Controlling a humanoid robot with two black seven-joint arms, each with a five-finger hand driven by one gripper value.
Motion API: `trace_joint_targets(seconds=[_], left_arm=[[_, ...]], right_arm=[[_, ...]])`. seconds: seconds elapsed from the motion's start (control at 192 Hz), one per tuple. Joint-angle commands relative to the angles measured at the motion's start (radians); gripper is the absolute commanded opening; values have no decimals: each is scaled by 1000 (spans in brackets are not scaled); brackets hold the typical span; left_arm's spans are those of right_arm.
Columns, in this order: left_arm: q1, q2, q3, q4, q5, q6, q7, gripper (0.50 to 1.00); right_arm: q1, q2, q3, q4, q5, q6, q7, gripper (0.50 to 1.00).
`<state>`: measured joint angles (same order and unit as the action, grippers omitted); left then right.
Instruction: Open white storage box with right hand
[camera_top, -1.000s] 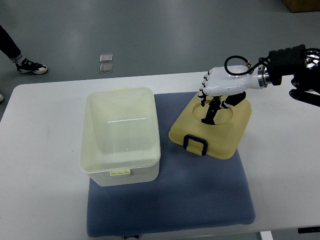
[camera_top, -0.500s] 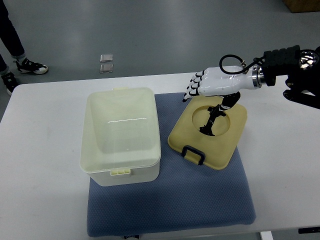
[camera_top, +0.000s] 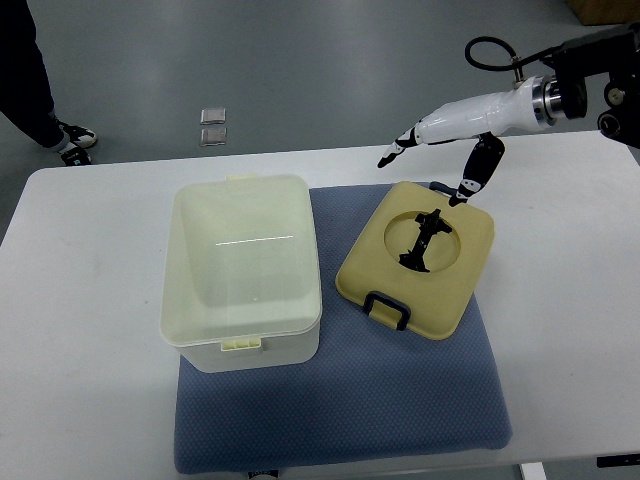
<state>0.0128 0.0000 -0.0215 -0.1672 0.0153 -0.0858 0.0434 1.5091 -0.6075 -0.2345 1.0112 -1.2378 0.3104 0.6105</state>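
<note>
Looking down on the white table (camera_top: 90, 330), I see a blue mat (camera_top: 400, 400) across its middle and the white storage box (camera_top: 243, 270) on the mat's left part, open at the top, its inside pale and empty as far as I can tell. Just beside it on the right lies the yellowish lid (camera_top: 455, 280), flat on the mat, its black latch (camera_top: 388, 308) toward me. My right hand (camera_top: 450, 125) hangs above the lid's far edge, fingers relaxed and loosely spread, holding nothing. The box sits to the hand's left and nearer me, long axis running away from me. My left arm does not show. I judge the opening done; only clearing the hand remains.
</note>
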Motion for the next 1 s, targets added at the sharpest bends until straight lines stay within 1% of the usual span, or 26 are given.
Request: trace_joint_targets(seconds=[0.0, 0.005, 0.036, 0.047, 0.083, 0.167, 0.276, 0.354, 0.531, 0.651, 0.802, 0.922, 0.995], left_arm=[[1, 0, 0, 0, 0, 0, 0, 1000], [-1, 0, 0, 0, 0, 0, 0, 1000], [-1, 0, 0, 0, 0, 0, 0, 1000], [-1, 0, 0, 0, 0, 0, 0, 1000], [-1, 0, 0, 0, 0, 0, 0, 1000], [1, 0, 0, 0, 0, 0, 0, 1000], [-1, 0, 0, 0, 0, 0, 0, 1000], [-1, 0, 0, 0, 0, 0, 0, 1000], [-1, 0, 0, 0, 0, 0, 0, 1000], [1, 0, 0, 0, 0, 0, 0, 1000], [-1, 0, 0, 0, 0, 0, 0, 1000], [-1, 0, 0, 0, 0, 0, 0, 1000], [-1, 0, 0, 0, 0, 0, 0, 1000]], right_arm=[[-15, -3, 40, -25, 184, 16, -61, 919], [-15, -2, 41, -29, 207, 16, -77, 919], [-18, -2, 46, -42, 283, 18, -113, 919], [-18, -2, 46, -42, 284, 18, -114, 919], [-24, -2, 46, -57, 380, 19, -153, 919], [-35, 2, 46, -68, 534, 19, -204, 919], [-67, 14, 46, -68, 776, 19, -287, 921], [-101, 20, 53, -71, 954, 18, -319, 921], [-179, 26, 100, -83, 1339, 19, -345, 921], [-245, 71, 135, -103, 1580, 22, -400, 921], [-319, 98, 189, -126, 1719, 21, -462, 921], [-363, 130, 253, -128, 1816, 9, -566, 924], [-382, 135, 279, -128, 1833, 3, -575, 924]])
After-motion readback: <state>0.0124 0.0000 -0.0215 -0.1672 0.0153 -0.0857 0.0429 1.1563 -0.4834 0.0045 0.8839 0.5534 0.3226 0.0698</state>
